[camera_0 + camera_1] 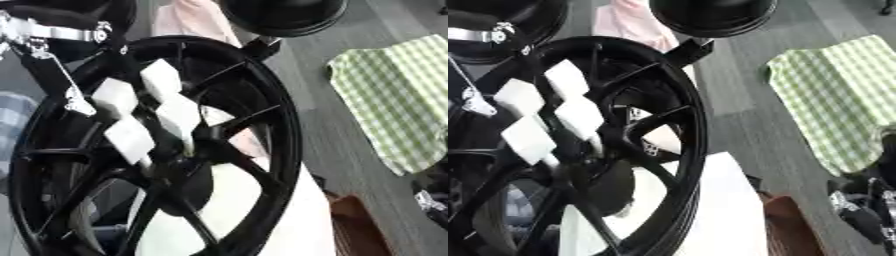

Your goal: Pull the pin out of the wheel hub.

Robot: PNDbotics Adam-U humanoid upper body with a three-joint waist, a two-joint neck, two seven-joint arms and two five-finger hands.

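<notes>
A black spoked wheel (262, 100) stands tilted and fills the left half of both views. Its hub (179, 172) sits low at the centre of the spokes. My left arm comes in from the upper left, and my left hand (131, 137), black and silver, is at the wheel's upper left, beside the white blocks. A thin pale piece (187, 146) shows under the lowest white block; I cannot make out whether it is the pin. My right hand (859, 212) rests open at the lower right edge, away from the wheel.
A green checked cloth (833, 95) lies on the grey floor to the right. A round black object (710, 17) sits beyond the wheel's top. A white surface (719, 210) lies under the wheel, with a brown object (785, 225) at its right.
</notes>
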